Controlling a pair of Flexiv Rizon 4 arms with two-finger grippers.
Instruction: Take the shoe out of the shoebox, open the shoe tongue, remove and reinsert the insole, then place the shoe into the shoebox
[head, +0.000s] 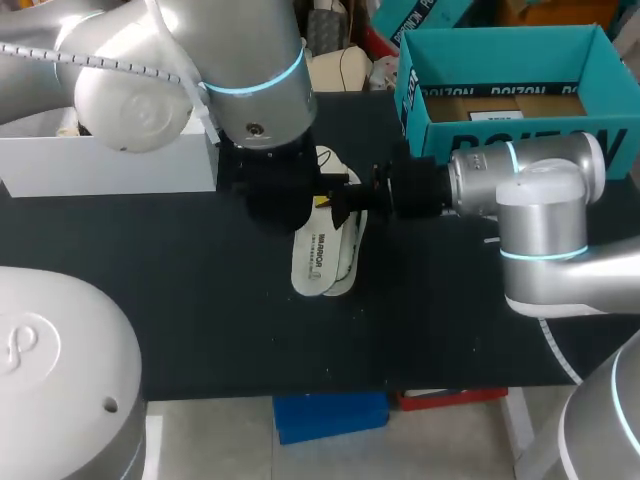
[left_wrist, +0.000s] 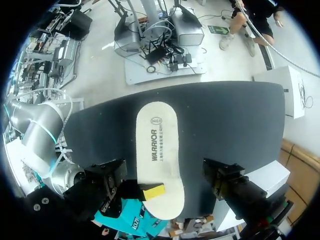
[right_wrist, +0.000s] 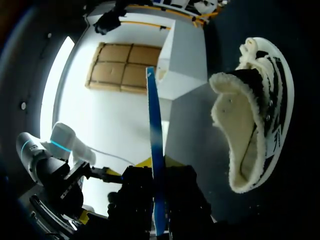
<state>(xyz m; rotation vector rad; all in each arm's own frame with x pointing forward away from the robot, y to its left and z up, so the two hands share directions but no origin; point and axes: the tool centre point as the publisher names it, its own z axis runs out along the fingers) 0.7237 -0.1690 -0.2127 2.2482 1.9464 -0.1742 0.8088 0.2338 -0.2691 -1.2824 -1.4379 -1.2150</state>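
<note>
Insole (left_wrist: 157, 150) in grip of right pincer (right_wrist: 158, 164)

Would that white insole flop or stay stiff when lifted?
Probably fairly stiff: pinched at one end by the right gripper, the insole juts out straight. Edge-on it looks thin, so likely light and bendable if pushed.

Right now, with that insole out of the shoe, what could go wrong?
The right hand pinches the insole only at one end, so it may slip or bend. The shoe sits loose on the table, neither hand holding it, so pushing the insole back in could just shove it away.
</note>
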